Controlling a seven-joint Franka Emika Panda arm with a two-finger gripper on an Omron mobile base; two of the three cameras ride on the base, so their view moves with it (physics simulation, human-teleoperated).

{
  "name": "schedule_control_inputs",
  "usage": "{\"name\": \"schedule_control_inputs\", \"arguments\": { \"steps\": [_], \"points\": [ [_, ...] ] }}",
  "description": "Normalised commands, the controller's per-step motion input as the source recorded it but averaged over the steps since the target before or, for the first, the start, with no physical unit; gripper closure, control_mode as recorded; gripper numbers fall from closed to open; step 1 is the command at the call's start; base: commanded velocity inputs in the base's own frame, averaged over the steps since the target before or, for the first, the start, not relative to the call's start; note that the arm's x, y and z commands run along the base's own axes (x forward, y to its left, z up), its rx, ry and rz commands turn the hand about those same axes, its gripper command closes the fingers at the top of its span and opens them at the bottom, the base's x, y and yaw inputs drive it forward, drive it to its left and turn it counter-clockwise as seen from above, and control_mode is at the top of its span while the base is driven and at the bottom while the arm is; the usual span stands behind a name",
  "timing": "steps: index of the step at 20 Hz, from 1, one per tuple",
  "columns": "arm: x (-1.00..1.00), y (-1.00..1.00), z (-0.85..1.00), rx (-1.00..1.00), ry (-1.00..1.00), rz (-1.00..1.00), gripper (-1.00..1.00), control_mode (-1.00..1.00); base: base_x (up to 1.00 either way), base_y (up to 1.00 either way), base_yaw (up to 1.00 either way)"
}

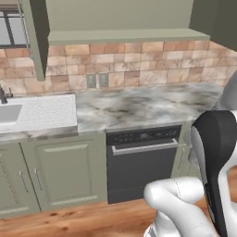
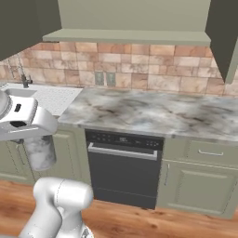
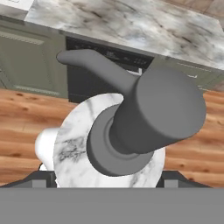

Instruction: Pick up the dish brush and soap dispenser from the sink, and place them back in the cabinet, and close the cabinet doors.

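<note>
My gripper [image 3: 107, 181] is shut on the soap dispenser [image 3: 131, 127], a marbled grey-white bottle with a dark pump top, seen from very close. In the right base view the soap dispenser [image 2: 40, 152] hangs under the hand [image 2: 21, 122], in mid-air in front of the base cabinets, left of the dishwasher. The white sink [image 1: 39, 113] with its ribbed drainboard lies at the counter's left end, and its faucet [image 2: 23, 76] stands behind it. Above the counter, the olive cabinet [image 2: 130, 16] stands open, with its doors [image 2: 225, 35] swung outward. The dish brush is out of view.
A black dishwasher [image 2: 123, 167] sits under the marble counter [image 2: 153, 111], with green base cabinets [image 1: 65, 169] on both sides. Two wall outlets [image 1: 97, 80] are set in the tiled backsplash. Wooden floor [image 1: 92, 222] runs in front.
</note>
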Motion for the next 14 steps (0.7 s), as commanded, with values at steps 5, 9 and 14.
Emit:
{"name": "schedule_control_inputs", "arguments": {
  "steps": [5,9,14],
  "points": [
    [0.00,0.00,0.00,0.00,0.00,0.00,1.00,1.00,0.29,-0.19,-0.01],
    [0.00,0.00,0.00,0.00,0.00,0.00,1.00,1.00,0.54,-0.09,-0.01],
    [0.00,0.00,0.00,0.00,0.00,0.00,1.00,1.00,0.66,-0.08,-0.01]
  ]
}}
